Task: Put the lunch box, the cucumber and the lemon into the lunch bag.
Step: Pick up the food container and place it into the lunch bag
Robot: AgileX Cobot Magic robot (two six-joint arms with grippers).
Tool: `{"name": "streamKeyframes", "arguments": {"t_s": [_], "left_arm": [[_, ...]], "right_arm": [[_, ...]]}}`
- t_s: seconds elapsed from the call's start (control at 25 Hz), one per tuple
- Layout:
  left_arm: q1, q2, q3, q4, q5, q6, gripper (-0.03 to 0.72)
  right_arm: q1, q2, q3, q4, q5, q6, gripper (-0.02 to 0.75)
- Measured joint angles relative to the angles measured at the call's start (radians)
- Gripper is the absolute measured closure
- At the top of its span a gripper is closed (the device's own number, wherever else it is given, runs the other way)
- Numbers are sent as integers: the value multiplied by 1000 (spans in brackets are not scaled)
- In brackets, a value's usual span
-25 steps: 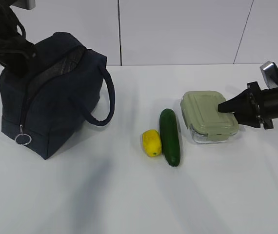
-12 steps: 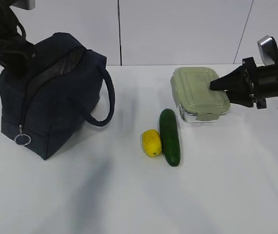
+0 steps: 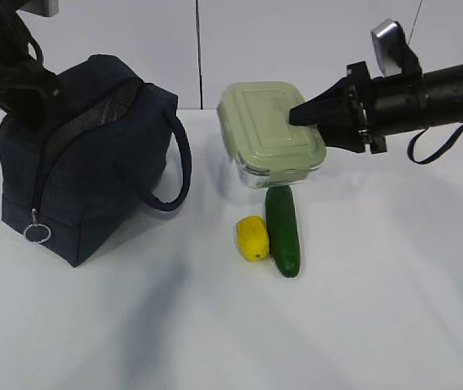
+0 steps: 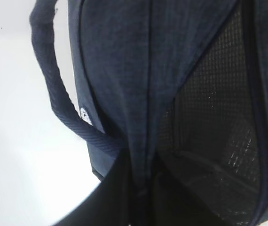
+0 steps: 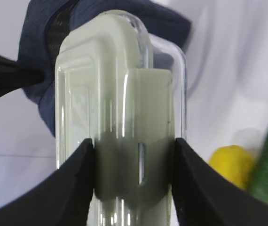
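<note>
The right claw [image 3: 296, 115] is clamped on the right end of the lunch box [image 3: 269, 132], 1 pad on the lid and 1 under the clear base, and holds it in the air above the tabletop [image 3: 378, 309], right of the lunch bag [image 3: 85, 179] and beyond the far end of the cucumber [image 3: 283, 229]. The step in hand is judged to be the carry to the bag: keep the box level, take it left above the near loop handle [image 3: 179, 166], and lower it only when it sits squarely over the zipper opening — the mouth looks barely wider than the box. The left claw [image 4: 141, 188] is pinched shut on the fabric edge of that opening and should hold it spread. The lunch box is a rounded rectangular clear container with a pale sage-green clip-on lid; its contents cannot be made out. The lemon [image 3: 252, 237] lies touching the cucumber's left side.
</note>
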Motion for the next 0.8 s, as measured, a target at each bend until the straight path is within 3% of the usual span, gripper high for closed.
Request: {"name": "streamKeyframes", "arguments": {"t_s": [0.36,0.8], "left_arm": [[0,0,0,-47,27,0,667],[-81,0,0,-76,35,-2,667]], "right_arm": [[134,0,-52,70,2,0,375],[169,22,-52,141,6,-53,375]]}}
